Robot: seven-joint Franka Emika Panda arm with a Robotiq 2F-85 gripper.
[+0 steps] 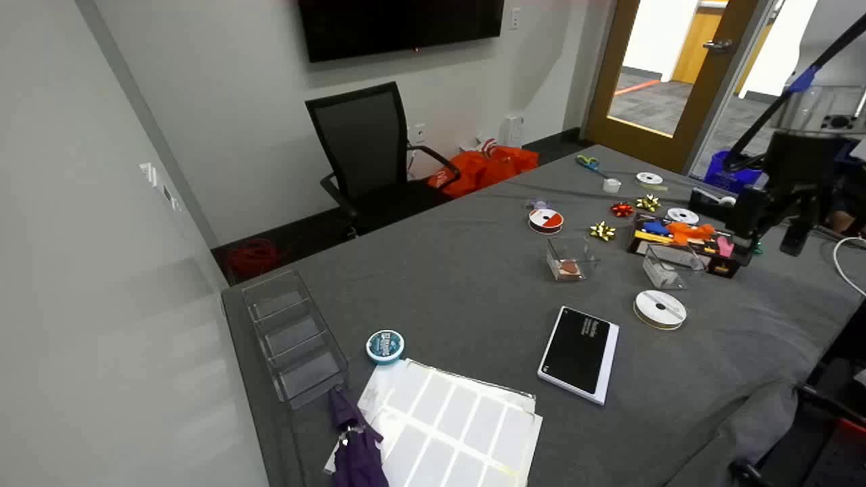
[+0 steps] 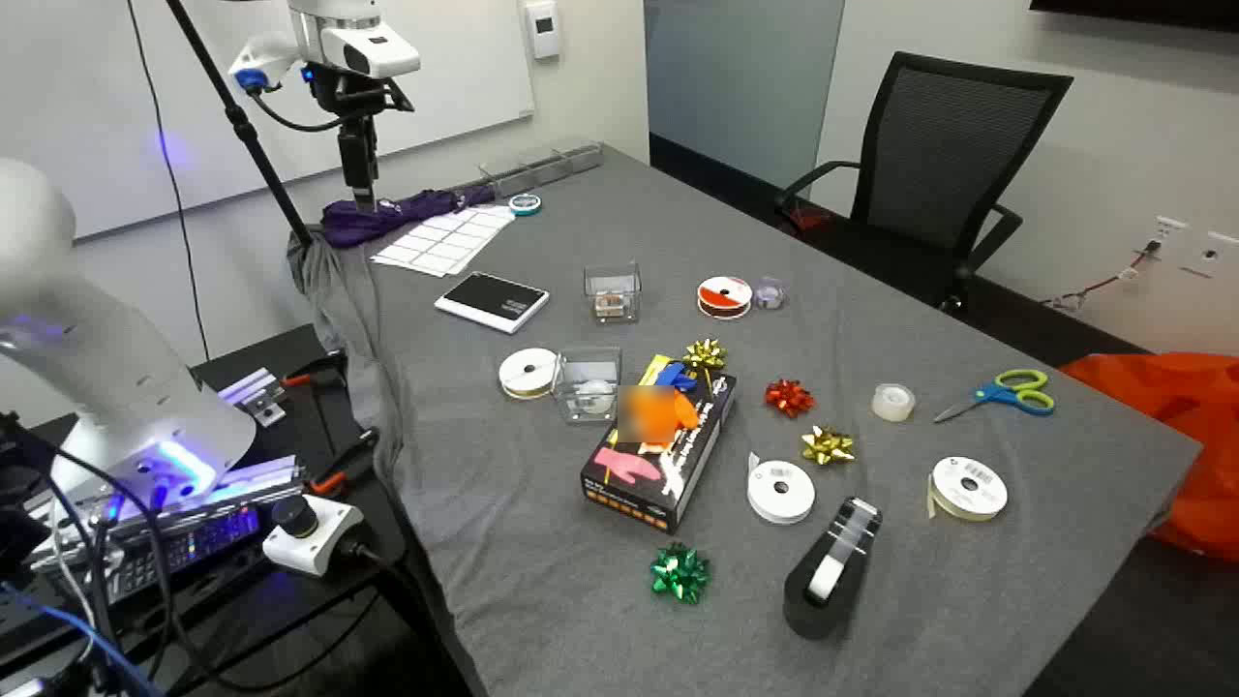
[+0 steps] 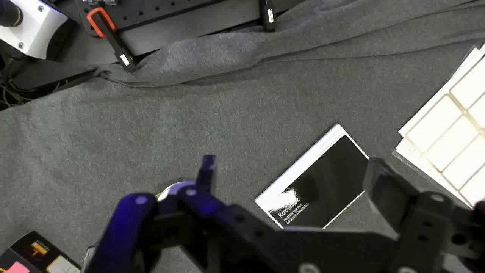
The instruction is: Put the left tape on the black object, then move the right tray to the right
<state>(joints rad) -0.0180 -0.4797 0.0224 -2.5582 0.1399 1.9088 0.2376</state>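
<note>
While my gripper (image 3: 293,167) hangs with jaws wide apart and nothing held, the tape (image 2: 528,373) lies just left of the near tray (image 2: 589,368) in an exterior view. Sloppy descent and I'd probably clip its wall. The pad (image 2: 496,298) looks slick too; placed off-centre, the tape might slide off.

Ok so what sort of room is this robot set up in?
Most likely an office meeting room, though I can't be certain: there's a dark wall-mounted screen, what looks like a whiteboard, and a mesh-backed office chair.
</note>
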